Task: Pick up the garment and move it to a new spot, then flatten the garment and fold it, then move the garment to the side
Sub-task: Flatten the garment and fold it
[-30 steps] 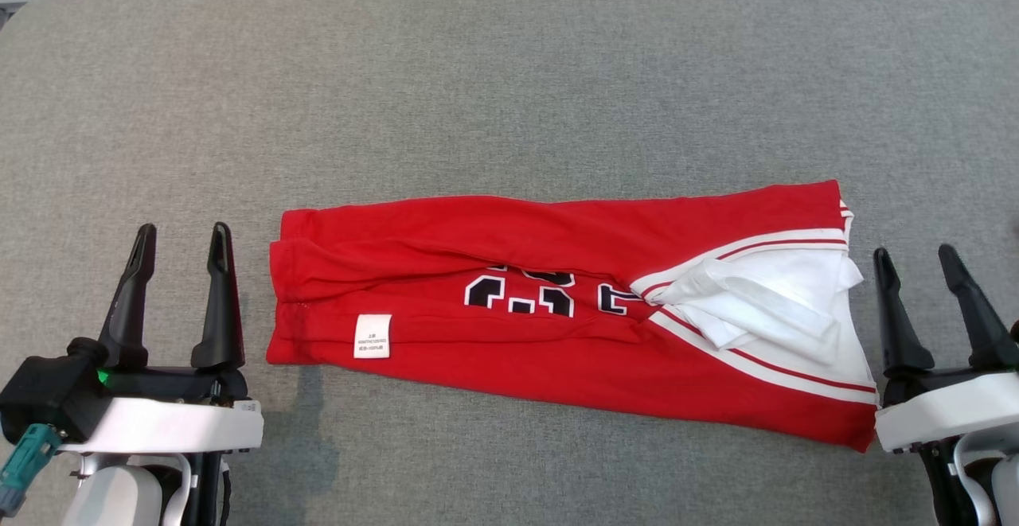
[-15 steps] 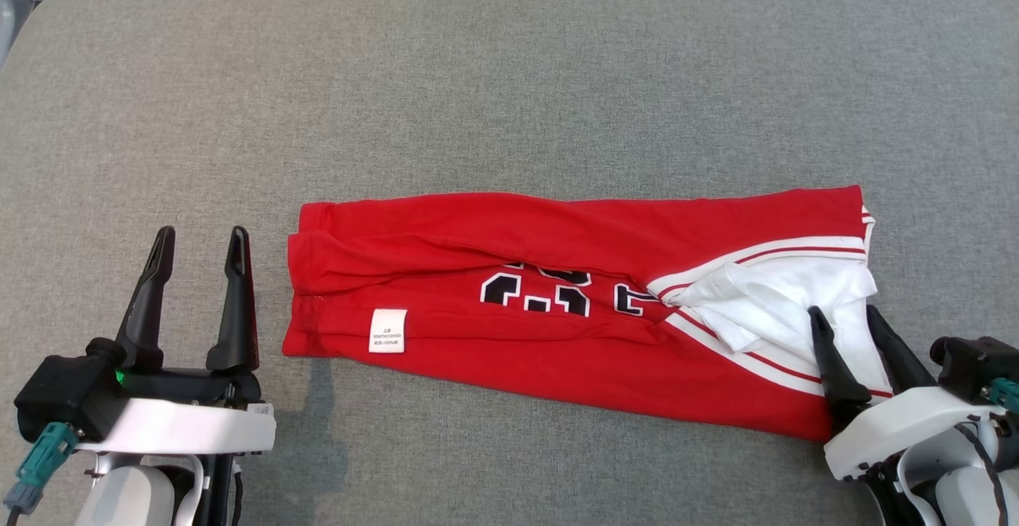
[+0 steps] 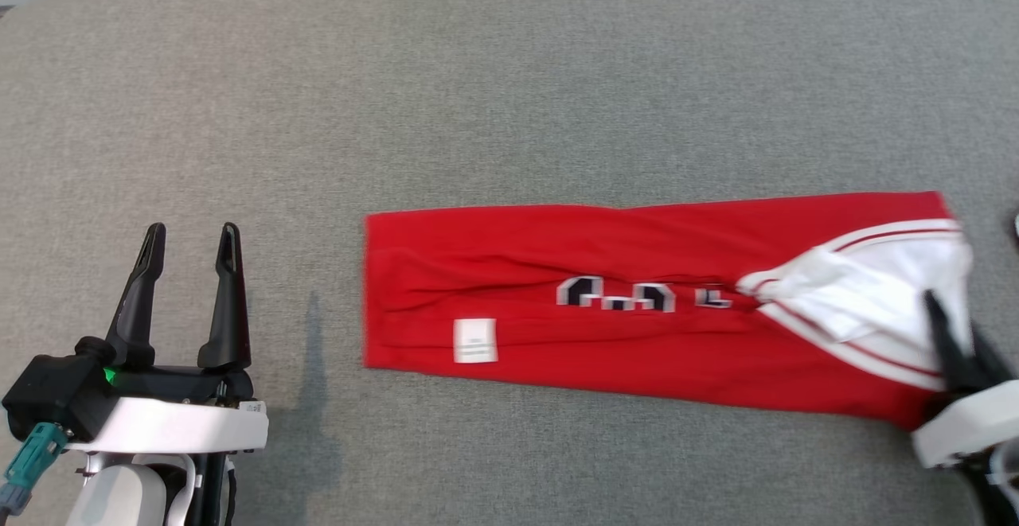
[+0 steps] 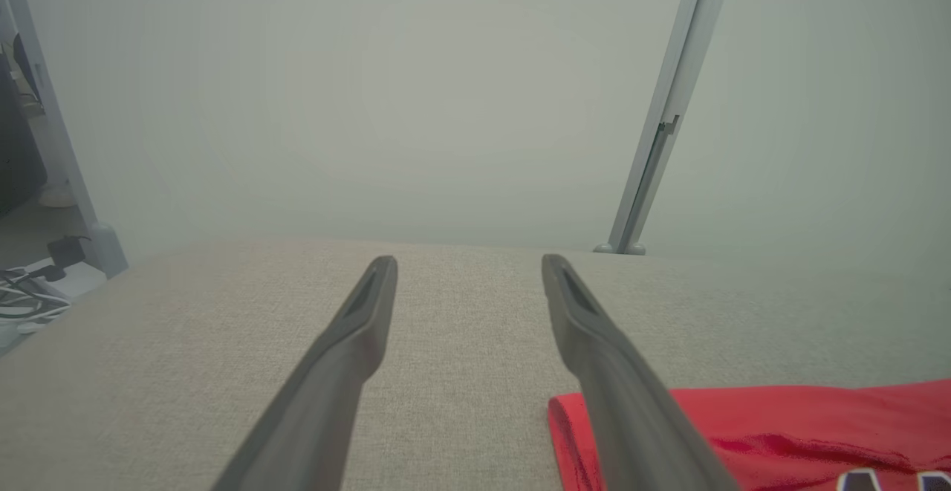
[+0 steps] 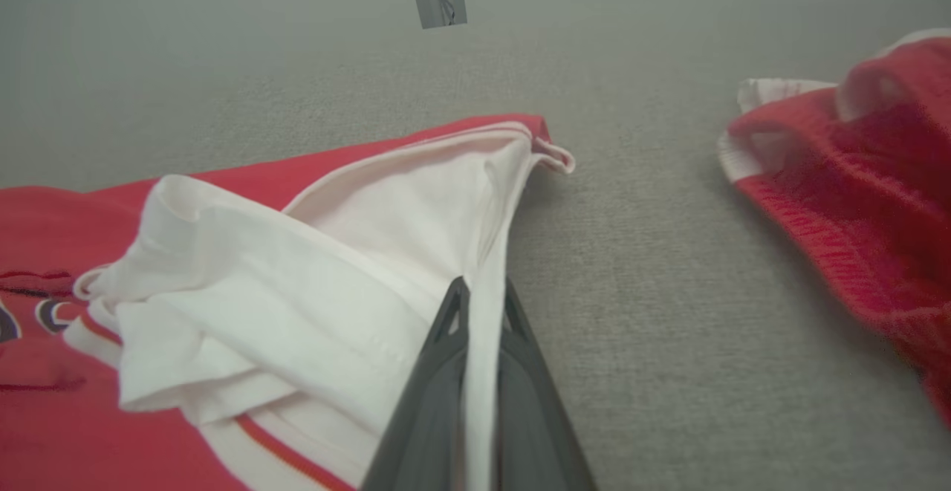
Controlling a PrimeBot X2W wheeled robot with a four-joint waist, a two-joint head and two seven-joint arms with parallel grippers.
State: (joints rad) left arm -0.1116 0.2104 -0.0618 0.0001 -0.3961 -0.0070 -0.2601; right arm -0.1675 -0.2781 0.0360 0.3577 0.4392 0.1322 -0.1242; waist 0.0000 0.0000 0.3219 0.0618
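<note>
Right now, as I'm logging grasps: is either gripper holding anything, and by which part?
The right gripper is shut on the garment, pinching the white edge at its right end. The left gripper is open and holds nothing.

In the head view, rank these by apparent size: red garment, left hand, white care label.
1. red garment, clearly largest
2. left hand, though its nearness to the camera makes it look bigger
3. white care label, smallest
</note>
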